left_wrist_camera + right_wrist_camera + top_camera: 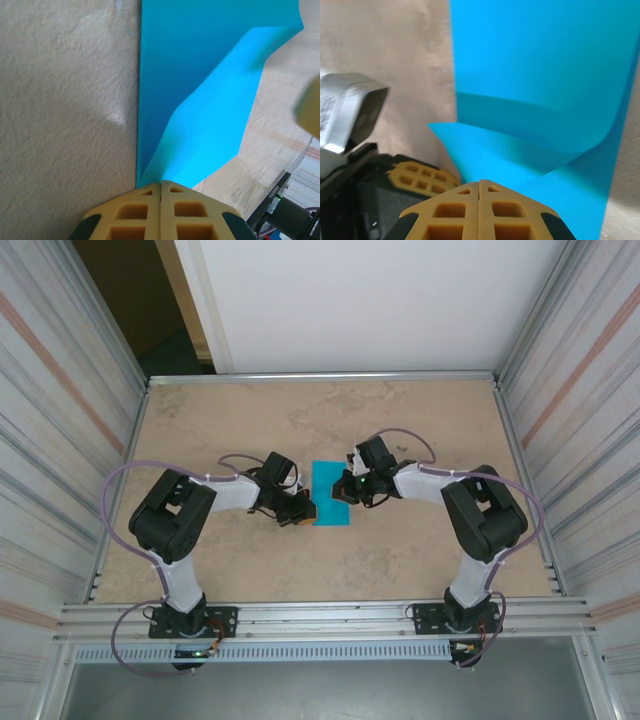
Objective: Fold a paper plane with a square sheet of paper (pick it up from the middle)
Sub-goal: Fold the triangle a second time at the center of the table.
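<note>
Arm bases (190, 620) bolted at near edge. Tan surface (250, 420). Turquoise square sheet of paper (330, 485) at surface centre, between grippers, one flap lifted. left gripper (161, 182) jaws pressed together, pinching lifted flap; right gripper (479, 181) jaws likewise, opposite side.

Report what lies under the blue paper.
The square sheet of paper rests on the beige table, which shows all around it. The left end effector and right end effector pinch raised edges; under the middle is hidden.
</note>
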Motion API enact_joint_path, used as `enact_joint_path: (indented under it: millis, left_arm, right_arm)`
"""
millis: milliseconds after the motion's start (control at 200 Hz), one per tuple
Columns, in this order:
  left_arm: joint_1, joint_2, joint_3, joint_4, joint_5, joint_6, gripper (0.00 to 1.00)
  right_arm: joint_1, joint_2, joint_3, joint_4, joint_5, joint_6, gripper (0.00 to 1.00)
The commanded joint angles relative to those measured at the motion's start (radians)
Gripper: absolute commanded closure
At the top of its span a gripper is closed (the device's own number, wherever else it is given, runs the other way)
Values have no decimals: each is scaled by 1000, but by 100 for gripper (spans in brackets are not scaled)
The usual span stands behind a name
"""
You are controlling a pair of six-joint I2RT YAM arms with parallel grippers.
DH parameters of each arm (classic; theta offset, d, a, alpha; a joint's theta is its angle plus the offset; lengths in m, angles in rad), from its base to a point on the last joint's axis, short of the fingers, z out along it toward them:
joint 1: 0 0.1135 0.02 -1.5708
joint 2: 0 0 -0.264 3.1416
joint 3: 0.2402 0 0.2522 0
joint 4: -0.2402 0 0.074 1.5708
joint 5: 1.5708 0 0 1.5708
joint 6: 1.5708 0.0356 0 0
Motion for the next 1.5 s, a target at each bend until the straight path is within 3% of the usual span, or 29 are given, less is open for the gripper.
enact_joint_path:
  millis: [0,145,822,1072,1288,1493]
  left_arm:
    - [-2,36,-12,-82,-39,10,100]
    - [-1,32,-10,-86,-41,10,100]
    - [0,-2,-10,-106,-35,10,100]
    - [0,-41,23,20,44,-23,97]
    - [-1,30,43,17,33,-45,97]
    - [-1,46,24,-103,-37,-34,99]
  right_arm:
    - [32,-5,32,-70,-5,-111,100]
    - [77,52,66,-53,-3,-90,100]
    - [46,163,37,8,-34,-52,100]
    - [47,181,33,-14,-16,-57,100]
    - [48,186,33,-5,-26,-50,100]
    - [38,186,31,0,-33,-64,100]
